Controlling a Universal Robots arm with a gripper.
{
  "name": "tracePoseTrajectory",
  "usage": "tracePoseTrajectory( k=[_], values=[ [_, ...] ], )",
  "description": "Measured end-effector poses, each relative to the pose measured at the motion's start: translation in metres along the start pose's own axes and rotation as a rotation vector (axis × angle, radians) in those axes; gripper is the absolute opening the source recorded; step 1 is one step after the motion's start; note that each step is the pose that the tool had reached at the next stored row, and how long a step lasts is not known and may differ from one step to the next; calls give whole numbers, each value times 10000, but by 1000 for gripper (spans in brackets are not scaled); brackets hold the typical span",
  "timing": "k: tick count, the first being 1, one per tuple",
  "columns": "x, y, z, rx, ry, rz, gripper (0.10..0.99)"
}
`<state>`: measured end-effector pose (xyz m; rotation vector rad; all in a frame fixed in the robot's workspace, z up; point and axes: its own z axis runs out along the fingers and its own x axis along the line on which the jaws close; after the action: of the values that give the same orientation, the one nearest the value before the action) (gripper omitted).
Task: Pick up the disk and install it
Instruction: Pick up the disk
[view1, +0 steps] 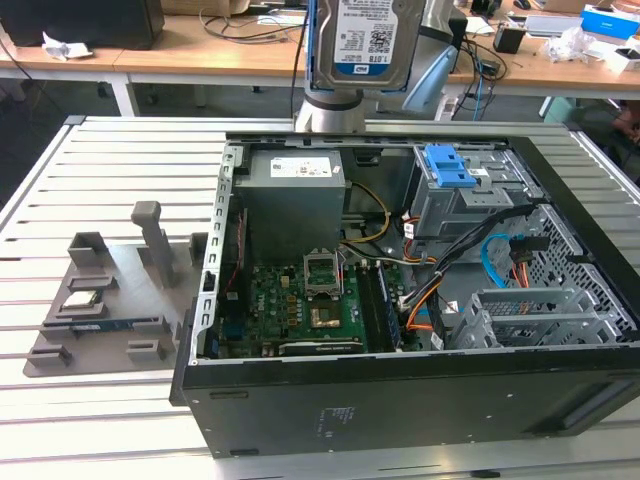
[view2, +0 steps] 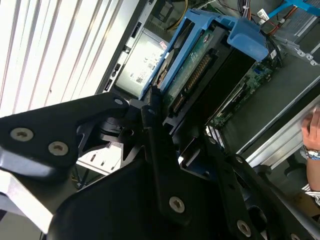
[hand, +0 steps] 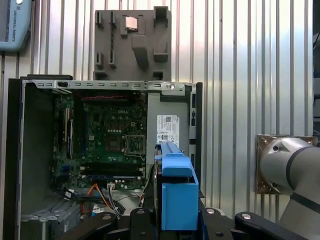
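Observation:
The disk (view1: 365, 40) hangs high over the back of the open computer case (view1: 400, 400), its white-and-blue label facing the exterior camera. Its bright blue plastic frame appears in both wrist views (view2: 200, 65) (hand: 177, 200). My gripper (view2: 175, 120) is shut on the disk, with its black fingers (view2: 152, 107) clamped on either side of the frame. The grey metal drive bay with a blue latch (view1: 448, 165) sits inside the case, towards the exterior view's right, below the disk and well apart from it.
The case holds a motherboard (view1: 300, 300), a power supply (view1: 295, 195) and loose cables (view1: 500, 255). A grey fixture tray (view1: 100, 300) lies on the slatted table at the exterior view's left. A person's hand (view2: 312, 135) is near the case edge.

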<state>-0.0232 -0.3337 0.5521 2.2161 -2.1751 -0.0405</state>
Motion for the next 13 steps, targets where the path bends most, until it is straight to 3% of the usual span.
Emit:
tracePoseTrajectory(
  k=[13],
  values=[
    [3, -165, 10, 1, -1, -1, 365]
  ],
)
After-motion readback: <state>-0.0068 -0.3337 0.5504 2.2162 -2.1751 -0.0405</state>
